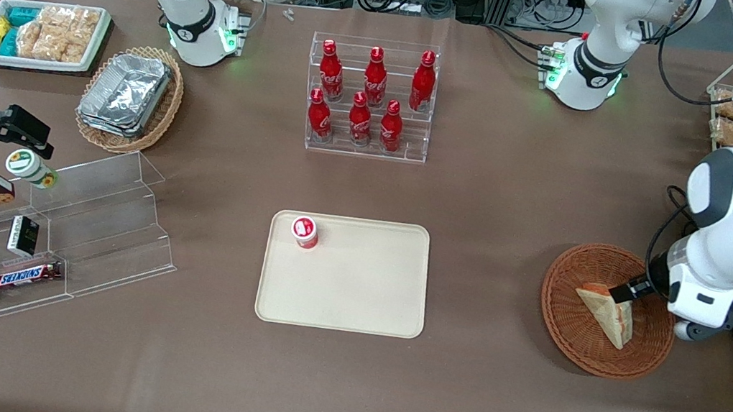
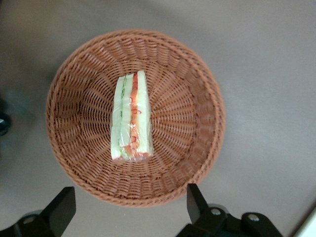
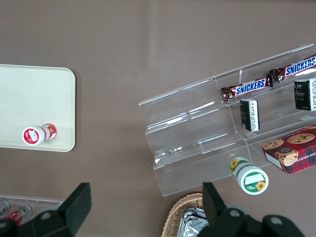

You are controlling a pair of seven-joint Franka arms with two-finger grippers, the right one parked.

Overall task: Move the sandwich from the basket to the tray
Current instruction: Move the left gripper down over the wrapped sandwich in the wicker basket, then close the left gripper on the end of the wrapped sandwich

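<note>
You are dealing with a light, soft load. The sandwich is a plastic-wrapped wedge of white bread with red and green filling, so expect it to squash under a hard squeeze, and the wrap will likely be slick. It probably weighs next to nothing, so a gentle closing force should do. Your best hold looks to be across the two flat bread faces, near the middle of the wedge, with one finger on each face; avoid pinching the thin pointed end, which would likely fold.

In the front view, the sandwich lies inside the round woven basket at the right of the frame, roughly at the basket's centre. The tool hangs above the basket with its fingers wide apart and nothing between them. In the wrist view the sandwich stands on edge with its striped cut face up, in line with the gap between the fingers but offset from it, toward the basket's middle.

The tray sits at centre frame, well apart from the basket, with a small red-and-white cup standing in its upper left corner.
</note>
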